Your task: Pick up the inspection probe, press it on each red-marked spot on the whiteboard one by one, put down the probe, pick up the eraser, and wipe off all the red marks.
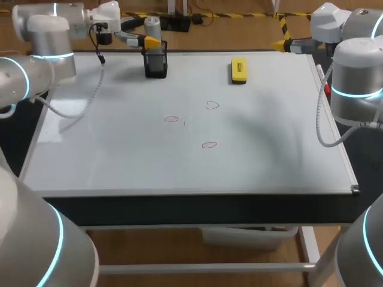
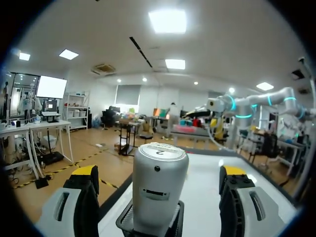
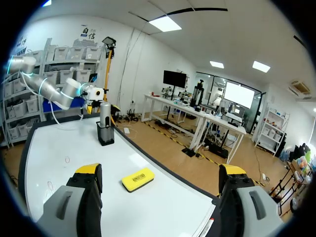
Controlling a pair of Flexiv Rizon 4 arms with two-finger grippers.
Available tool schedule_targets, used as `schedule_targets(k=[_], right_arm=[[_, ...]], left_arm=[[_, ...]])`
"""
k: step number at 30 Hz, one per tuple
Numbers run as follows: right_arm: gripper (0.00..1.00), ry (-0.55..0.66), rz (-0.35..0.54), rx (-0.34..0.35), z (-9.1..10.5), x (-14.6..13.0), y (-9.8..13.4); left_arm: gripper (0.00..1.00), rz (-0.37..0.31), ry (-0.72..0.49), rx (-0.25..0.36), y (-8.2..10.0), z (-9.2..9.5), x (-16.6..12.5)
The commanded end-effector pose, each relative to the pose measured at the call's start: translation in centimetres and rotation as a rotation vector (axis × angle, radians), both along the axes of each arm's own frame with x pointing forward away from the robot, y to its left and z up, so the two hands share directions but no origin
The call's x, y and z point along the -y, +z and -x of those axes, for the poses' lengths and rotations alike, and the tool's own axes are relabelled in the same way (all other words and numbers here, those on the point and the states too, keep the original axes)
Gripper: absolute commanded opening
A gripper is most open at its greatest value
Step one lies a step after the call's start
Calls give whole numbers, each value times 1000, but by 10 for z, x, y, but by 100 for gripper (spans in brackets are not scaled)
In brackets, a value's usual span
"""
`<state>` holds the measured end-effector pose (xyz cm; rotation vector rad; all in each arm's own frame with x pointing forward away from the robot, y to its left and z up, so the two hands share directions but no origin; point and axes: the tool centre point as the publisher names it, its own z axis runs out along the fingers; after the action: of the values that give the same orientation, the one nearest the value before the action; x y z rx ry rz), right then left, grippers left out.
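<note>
At the far edge of the white whiteboard (image 1: 119,161), our left gripper (image 2: 159,171) stands open around the grey cylindrical probe (image 2: 159,190), which sits upright in its black holder (image 2: 126,222). Closing off-centre could tilt the probe or drag the holder.

Our right gripper (image 3: 160,173) hangs wide open, with the yellow eraser (image 3: 138,179) at twelve o'clock just ahead. We see the probe (image 3: 104,114) upright in its holder (image 3: 105,136), eleven o'clock beyond.
</note>
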<state>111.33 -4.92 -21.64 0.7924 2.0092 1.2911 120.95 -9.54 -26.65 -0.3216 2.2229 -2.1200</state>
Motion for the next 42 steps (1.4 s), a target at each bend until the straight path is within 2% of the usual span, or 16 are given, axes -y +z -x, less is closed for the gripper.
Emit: schedule_targets(k=[1, 8, 21, 36, 37, 39, 41, 42], right_arm=[[100, 1, 1, -1, 0, 0, 0], [100, 1, 1, -1, 0, 0, 0], [100, 1, 1, -1, 0, 0, 0], [100, 1, 1, -1, 0, 0, 0], [100, 1, 1, -1, 0, 0, 0], [100, 1, 1, -1, 0, 0, 0], [100, 1, 1, -1, 0, 0, 0], [100, 1, 1, -1, 0, 0, 0]], left_arm=[[100, 46, -171, -3, -11, -10, 4], [100, 67, -167, -7, -16, -13, 10], [100, 85, -143, 2, -13, -15, 15], [98, 79, -138, 0, -12, -14, 18], [75, 79, -136, 1, -12, -14, 17], [45, 82, -134, 2, -11, -14, 15], [7, 81, -136, 5, -11, -14, 15], [0, 80, -139, 7, -11, -13, 14]])
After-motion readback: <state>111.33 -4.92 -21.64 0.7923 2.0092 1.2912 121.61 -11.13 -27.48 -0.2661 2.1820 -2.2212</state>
